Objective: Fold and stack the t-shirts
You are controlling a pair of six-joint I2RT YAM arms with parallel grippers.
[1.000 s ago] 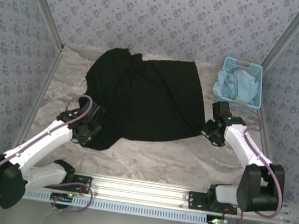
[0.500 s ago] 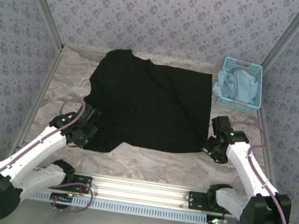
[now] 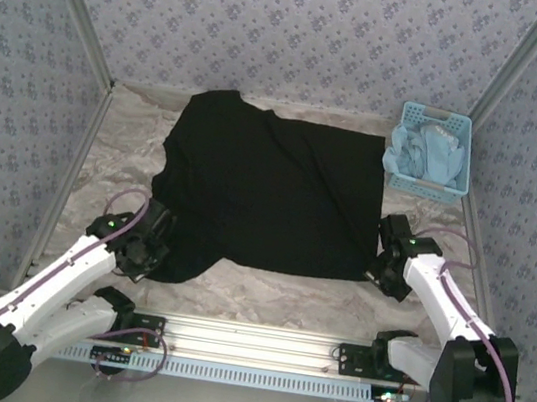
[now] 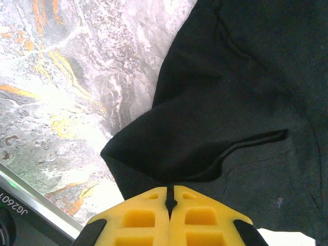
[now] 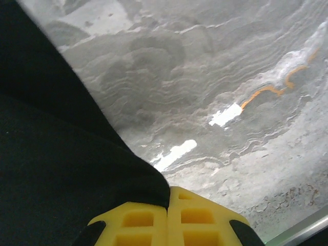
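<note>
On the marbled grey table point(image 3: 274, 298), walled by blue floral panels point(image 3: 295, 23), a black t-shirt point(image 3: 270, 191) is spread plain side up; a blue basket point(image 3: 437, 145) is seen just beyond its far right corner; its near-left edge is pinched by the closed left gripper point(image 4: 170, 195); its near-right corner is clamped likewise by the right gripper point(image 5: 168, 200).

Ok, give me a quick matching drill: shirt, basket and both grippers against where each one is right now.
1 t-shirt
2 basket
3 left gripper
4 right gripper

A far right corner of the table
B shut on the t-shirt's near right corner
C spread out mid-table
D shut on the t-shirt's near left edge

Pairs: 1-C, 2-A, 3-D, 4-B
</note>
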